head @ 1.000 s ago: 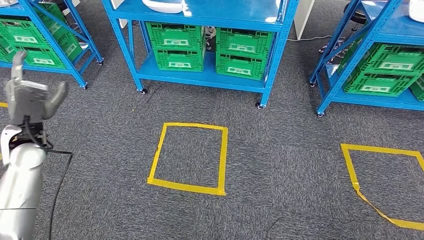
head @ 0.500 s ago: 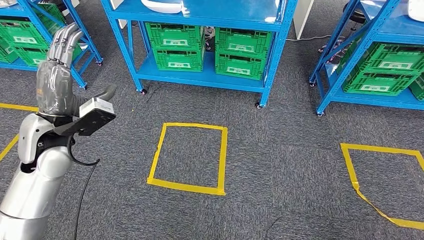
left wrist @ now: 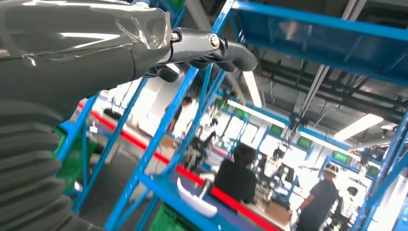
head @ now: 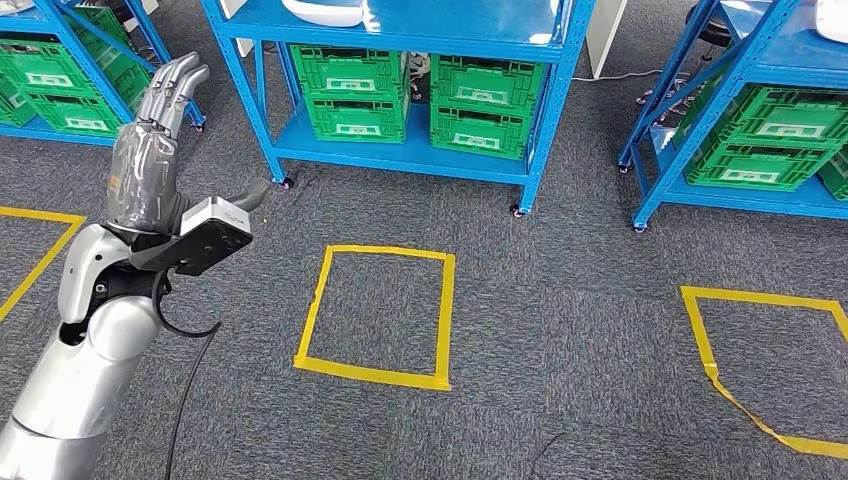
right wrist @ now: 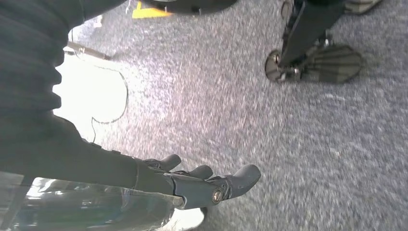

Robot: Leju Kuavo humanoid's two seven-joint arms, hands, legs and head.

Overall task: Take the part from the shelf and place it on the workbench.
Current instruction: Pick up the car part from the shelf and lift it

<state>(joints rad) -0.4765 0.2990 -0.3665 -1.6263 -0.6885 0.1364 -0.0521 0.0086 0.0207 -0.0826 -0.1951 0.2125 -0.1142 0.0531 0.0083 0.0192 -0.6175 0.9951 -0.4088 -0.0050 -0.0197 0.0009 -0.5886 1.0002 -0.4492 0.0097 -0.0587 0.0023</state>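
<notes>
Part [head: 322,11] lies on the far shelf [head: 450,20]; left wrist view shows people beyond. Left hand [head: 150,165], empty and spread, has risen; right hand [right wrist: 192,185] hangs slack, empty.

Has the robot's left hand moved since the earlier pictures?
Yes. The left hand rose and shifted right, toward the blue metal shelf and the yellow tape square.

green crates [head: 410,95], yellow tape square [head: 378,315], grey carpet [head: 560,340]
</notes>
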